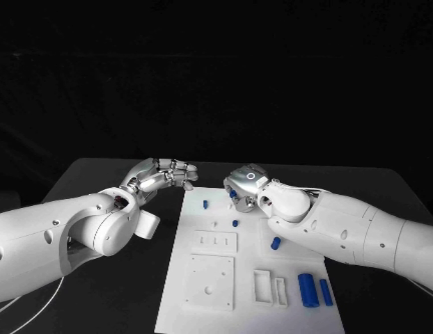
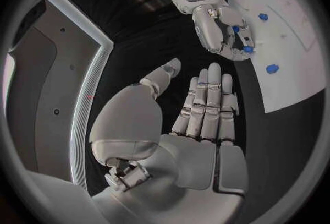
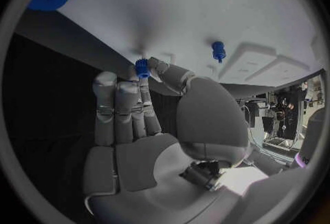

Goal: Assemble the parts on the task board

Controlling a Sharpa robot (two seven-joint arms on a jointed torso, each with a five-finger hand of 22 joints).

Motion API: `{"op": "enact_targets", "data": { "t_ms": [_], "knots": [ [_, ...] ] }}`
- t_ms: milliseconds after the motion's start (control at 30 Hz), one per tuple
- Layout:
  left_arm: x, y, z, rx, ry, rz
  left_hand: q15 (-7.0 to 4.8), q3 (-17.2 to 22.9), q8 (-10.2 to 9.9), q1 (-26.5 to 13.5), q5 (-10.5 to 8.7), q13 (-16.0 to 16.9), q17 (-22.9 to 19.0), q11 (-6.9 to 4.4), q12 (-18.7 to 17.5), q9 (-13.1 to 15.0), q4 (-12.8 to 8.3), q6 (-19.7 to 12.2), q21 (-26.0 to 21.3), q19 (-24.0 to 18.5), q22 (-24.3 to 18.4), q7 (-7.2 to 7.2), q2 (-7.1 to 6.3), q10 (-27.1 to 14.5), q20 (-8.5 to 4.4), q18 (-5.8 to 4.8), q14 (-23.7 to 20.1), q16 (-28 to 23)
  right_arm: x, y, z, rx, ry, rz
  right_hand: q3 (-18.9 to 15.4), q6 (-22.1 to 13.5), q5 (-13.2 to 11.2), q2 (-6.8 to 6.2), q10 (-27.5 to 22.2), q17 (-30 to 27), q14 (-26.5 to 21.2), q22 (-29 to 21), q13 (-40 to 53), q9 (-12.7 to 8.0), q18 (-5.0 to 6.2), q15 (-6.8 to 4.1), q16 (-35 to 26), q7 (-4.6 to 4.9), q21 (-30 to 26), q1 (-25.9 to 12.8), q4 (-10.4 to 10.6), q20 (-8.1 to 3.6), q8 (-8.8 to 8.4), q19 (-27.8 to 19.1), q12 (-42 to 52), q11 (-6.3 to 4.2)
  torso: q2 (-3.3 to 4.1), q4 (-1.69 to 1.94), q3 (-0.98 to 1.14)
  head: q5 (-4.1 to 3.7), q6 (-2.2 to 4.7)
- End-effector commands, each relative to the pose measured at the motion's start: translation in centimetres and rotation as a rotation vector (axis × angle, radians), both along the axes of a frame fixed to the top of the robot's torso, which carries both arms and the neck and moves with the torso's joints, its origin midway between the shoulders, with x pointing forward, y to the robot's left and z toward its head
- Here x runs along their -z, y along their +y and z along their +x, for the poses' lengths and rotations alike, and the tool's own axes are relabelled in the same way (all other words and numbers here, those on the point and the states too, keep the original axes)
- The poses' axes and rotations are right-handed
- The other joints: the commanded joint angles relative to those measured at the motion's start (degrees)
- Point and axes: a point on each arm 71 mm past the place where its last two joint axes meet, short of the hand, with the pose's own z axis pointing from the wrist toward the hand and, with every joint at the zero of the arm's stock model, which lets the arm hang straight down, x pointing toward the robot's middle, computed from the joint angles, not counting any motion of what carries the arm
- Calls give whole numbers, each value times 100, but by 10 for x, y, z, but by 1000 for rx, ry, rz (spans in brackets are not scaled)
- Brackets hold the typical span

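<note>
- Head view: right hand (image 1: 245, 186) sits over the task board's (image 1: 307, 306) far end, fingers (image 3: 142, 89) pinching a small blue part (image 3: 142, 66).
- Left hand (image 1: 164, 174) hangs just off the board over the bench (image 1: 96, 174), fingers straight, holding nothing.
- Other blue parts (image 1: 306, 288) lie on the board.

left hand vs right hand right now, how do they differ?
The right hand pinches a small blue part at its fingertips; the left hand holds nothing, its fingers straight and side by side. The right hand sits over the task board at its far end; the left hand hangs beside the board, over the black table. Both are silver, on white arms.
</note>
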Motion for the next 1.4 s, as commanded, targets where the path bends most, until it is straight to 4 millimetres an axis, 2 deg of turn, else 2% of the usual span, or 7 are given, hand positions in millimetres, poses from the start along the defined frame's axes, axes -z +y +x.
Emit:
{"op": "enact_targets", "data": {
  "t_ms": [33, 333, 667, 933, 1167, 1300, 1400],
  "knots": [
    [-2, -1, -1, 11, -9, -3, 24, 2, -25, 35, -22, -9, -9, 14, -22, -8, -46, -20, -30, 35, 8, 17, -23, -44, -9, -51, -30, 18, 4, -1, -1, 3, 33, -23, -4, 13, 29, -32, 104, -7, -84, 104, 4, 2, 367, -37, 24, 20, 27, 19, 32, -62, 2, 3, -19, 85, 4, -9, -3, 10, -2],
    [-2, -1, 1, 6, -9, -1, 24, 4, -26, 38, -20, -10, -10, 14, -25, -8, -49, -21, -30, 36, 9, 17, -23, -44, -9, -50, -31, 18, 2, 2, -2, -7, 28, -6, -2, 5, 29, -50, 101, -16, -89, 103, 2, 0, 367, -34, 24, 23, 29, 17, 42, -58, -3, -6, -26, 88, 8, -4, -1, 6, 2],
    [-2, -1, 0, 7, -8, -1, 24, 5, -28, 38, -21, -10, -10, 14, -28, -8, -52, -22, -31, 35, 10, 18, -28, -44, -9, -50, -32, 18, 2, -2, 1, 15, 35, 10, -229, -295, 27, -353, -228, -85, -112, 81, -70, -58, 367, 76, 13, 151, 16, -105, 118, -12, -165, -49, -103, 199, 16, -12, -9, 11, 9],
    [-2, 0, 0, 4, -7, -1, 25, 5, -30, 39, -21, -11, -11, 15, -33, -9, -54, -25, -32, 34, 11, 19, -34, -49, -8, -50, -34, 18, -1, -2, 0, 13, 19, 45, -655, -647, 27, -395, -694, -145, -191, 69, -180, -105, 367, 200, -4, 294, -48, -271, -67, 25, -322, -168, -99, 334, 16, -5, -9, 7, 8],
    [-1, 2, 2, -4, -8, 1, 25, 7, -33, 41, -21, -13, -11, 17, -38, -9, -55, -28, -33, 35, 12, 20, -36, -54, -8, -50, -34, 18, -4, -4, -5, -4, 4, 77, -779, -725, 30, -400, -792, -167, -208, 60, -208, -98, 367, 229, 1, 323, -71, -345, -146, 40, -338, -189, -84, 360, 18, -5, -6, 11, 19],
    [-1, 5, 2, -11, -9, 3, 25, 8, -35, 41, -21, -14, -12, 18, -43, -10, -56, -30, -33, 35, 13, 21, -37, -59, -8, -50, -35, 18, -17, -10, -8, -10, 5, 129, -807, -732, 31, -401, -795, -172, -209, 58, -210, -92, 367, 231, 5, 325, -74, -376, -154, 43, -333, -187, -76, 362, 10, -18, -6, 2, 57],
    [-1, 7, 4, -17, -10, 3, 25, 8, -35, 42, -21, -15, -12, 18, -45, -10, -56, -31, -34, 35, 13, 21, -37, -60, -8, -50, -35, 18, -32, -21, -10, -2, 20, 194, -822, -767, 32, -397, -781, -179, -205, 54, -208, -91, 367, 229, 12, 327, -76, -405, -143, 46, -341, -177, -63, 360, 8, -37, -7, -21, 117]
  ]
}}
